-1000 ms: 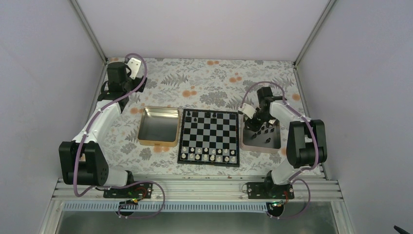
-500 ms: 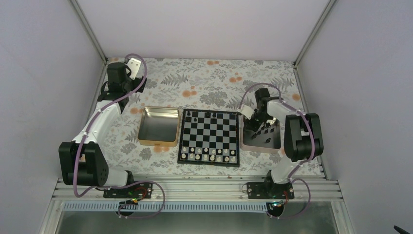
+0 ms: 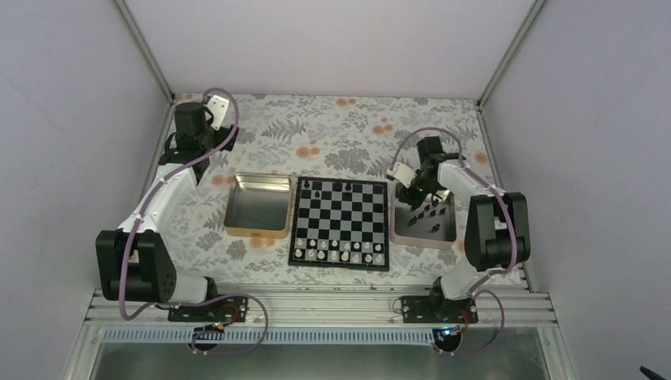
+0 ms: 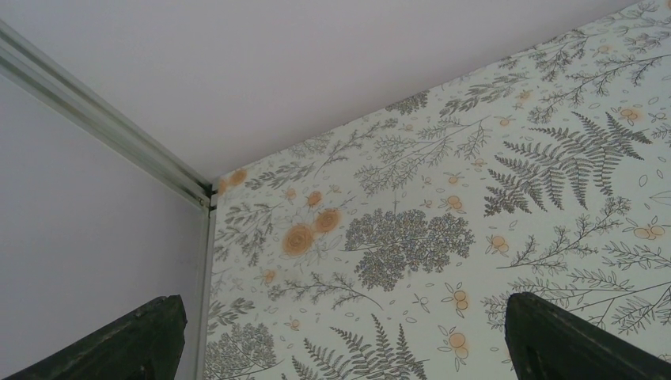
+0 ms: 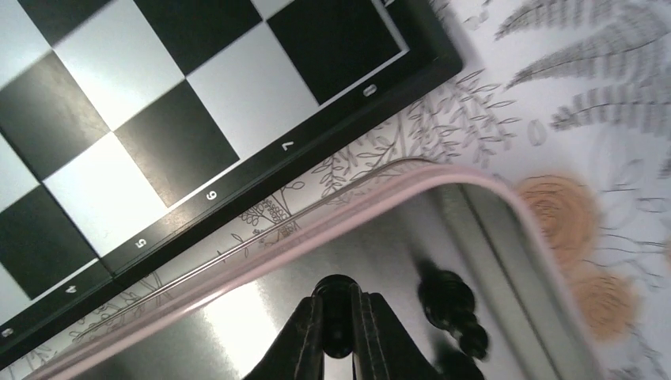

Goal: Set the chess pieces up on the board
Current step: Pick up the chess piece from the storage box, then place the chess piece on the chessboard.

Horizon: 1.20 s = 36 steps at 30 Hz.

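Two arms share a fern-printed table (image 3: 316, 131) inside pale walls. One board (image 3: 340, 223) lies centred between two metal trays, gold tray (image 3: 257, 210) left, pink-rimmed tray (image 3: 407, 234) right. Three black chess pieces (image 3: 316, 188) stand on the board's far row. Right gripper (image 5: 337, 317) clamps one chess piece (image 5: 335, 289) at the pink-rimmed tray's far-left corner; left gripper (image 4: 348, 340) gapes empty above the table's far-left corner.

Left end effector (image 4: 340, 340) agape; right end effector (image 5: 336, 309) tight
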{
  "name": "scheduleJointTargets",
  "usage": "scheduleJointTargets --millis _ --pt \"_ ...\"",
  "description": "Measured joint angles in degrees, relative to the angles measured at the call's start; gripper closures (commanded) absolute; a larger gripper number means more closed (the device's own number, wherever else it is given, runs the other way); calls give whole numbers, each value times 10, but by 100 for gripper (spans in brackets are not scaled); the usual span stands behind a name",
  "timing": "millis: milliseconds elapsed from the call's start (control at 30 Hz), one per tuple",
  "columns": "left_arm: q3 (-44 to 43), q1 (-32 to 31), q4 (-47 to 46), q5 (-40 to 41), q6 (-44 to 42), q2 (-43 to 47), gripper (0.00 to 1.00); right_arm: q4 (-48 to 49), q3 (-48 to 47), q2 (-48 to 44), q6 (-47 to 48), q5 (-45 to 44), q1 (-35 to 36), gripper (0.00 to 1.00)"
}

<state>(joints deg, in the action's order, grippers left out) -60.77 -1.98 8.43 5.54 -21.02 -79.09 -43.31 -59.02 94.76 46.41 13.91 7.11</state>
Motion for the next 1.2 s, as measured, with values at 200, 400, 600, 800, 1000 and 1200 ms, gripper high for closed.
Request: scheduleJointTargets --millis 200,400,600,800,1000,1200 --pt "0 0 0 0 0 2 0 -49 -62 -33 -6 -14 9 92" --pt "0 0 0 -1 0 4 0 -81 -182 -23 -17 -29 92 92" --pt "0 0 0 -1 0 5 0 -92 -262 66 -20 -35 189 92" --pt "0 0 0 -1 0 7 0 -102 -322 154 -21 -42 261 92" --pt "0 0 0 0 0 10 0 -110 -372 185 -19 -43 297 92" --pt "0 0 0 0 0 13 0 -110 -384 205 -19 -43 307 92"
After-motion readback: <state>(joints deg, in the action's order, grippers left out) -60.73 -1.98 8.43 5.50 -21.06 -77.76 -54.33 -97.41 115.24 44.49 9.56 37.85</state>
